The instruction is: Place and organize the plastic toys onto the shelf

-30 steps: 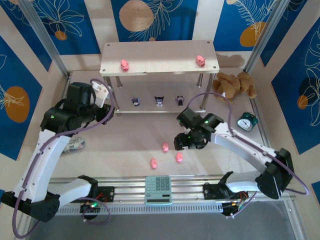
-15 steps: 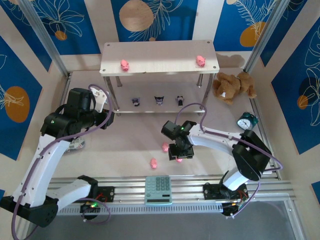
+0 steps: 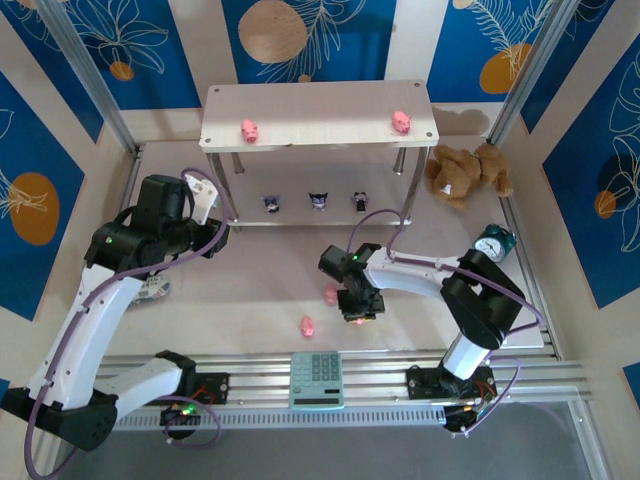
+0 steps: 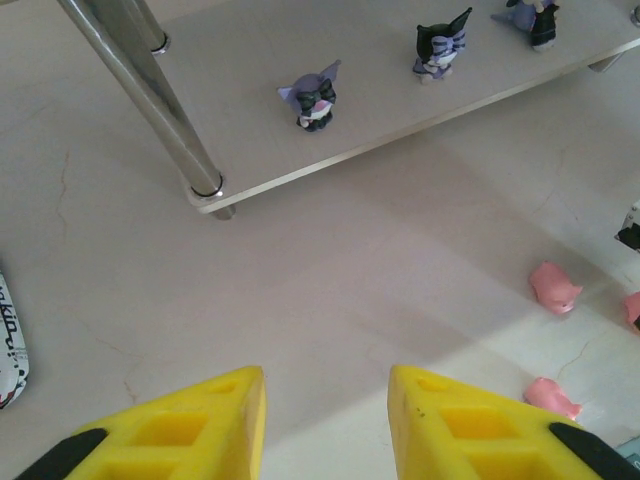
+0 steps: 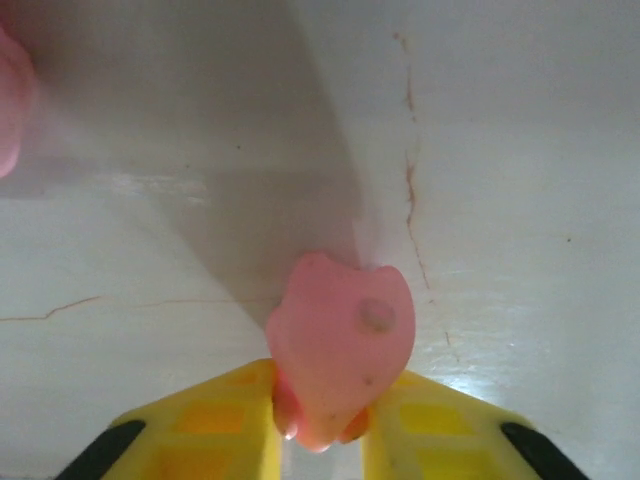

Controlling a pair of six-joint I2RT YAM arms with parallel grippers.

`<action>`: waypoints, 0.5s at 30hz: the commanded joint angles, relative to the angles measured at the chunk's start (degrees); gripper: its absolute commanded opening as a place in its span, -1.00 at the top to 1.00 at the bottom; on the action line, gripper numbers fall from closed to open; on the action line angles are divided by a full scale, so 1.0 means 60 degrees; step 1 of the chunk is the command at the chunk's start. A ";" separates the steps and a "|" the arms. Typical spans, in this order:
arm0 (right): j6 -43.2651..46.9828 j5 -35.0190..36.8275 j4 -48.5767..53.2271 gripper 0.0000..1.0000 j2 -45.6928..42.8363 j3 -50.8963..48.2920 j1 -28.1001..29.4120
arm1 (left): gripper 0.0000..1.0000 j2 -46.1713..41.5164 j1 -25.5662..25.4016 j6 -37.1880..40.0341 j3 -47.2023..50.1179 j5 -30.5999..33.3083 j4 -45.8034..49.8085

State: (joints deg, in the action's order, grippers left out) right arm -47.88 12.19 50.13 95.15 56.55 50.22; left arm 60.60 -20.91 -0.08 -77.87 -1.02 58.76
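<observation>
- A pink pig [image 5: 340, 335] is pinched between the yellow fingers [image 5: 200, 425] of the right tool [image 5: 320, 400], which is clamped shut on it close to the tabletop [image 5: 500, 150].
- From above, this grip sits near the middle of the tabletop, in front of the shelf [image 3: 320, 105].
- A second pig [image 3: 331, 294] lies loose just beside the right tool, and a third pig [image 3: 308, 325] lies nearer the calculator [image 3: 316, 378].
- On the shelf's top board, a left pig [image 3: 250, 130] and a right pig [image 3: 402, 121] stand well apart, near opposite ends.
- Three dark figurines stand in a row on the lower level [image 4: 250, 60]: a purple one [image 4: 315, 95], a black-eared one [image 4: 438, 45] and a third figurine [image 4: 530, 15] at the frame's edge.
- The left tool [image 4: 325, 400] hangs over bare tabletop near the shelf's front-left leg [image 4: 150, 90], its jaws apart with nothing between them.
- A brown plush bear [image 3: 468, 170] lies right of the shelf, with a teal alarm clock [image 3: 492, 243] nearer the arms.
</observation>
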 commanded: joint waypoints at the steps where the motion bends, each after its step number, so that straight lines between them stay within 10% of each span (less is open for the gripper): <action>1: 0.0082 0.0487 0.0060 0.73 0.0066 0.0088 -0.0089 | 0.25 0.0004 -0.0003 0.0167 0.0083 0.0184 0.0065; 15: 0.2684 0.2739 0.3244 0.75 -0.2224 0.5614 -0.0745 | 0.23 0.0547 0.0016 -0.0066 -0.0511 -0.0177 -0.0252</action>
State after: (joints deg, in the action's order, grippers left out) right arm -38.52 22.76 63.83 84.33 82.56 47.22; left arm 63.61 -20.91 0.32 -78.54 -0.91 58.65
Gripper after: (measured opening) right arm 0.126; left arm 0.384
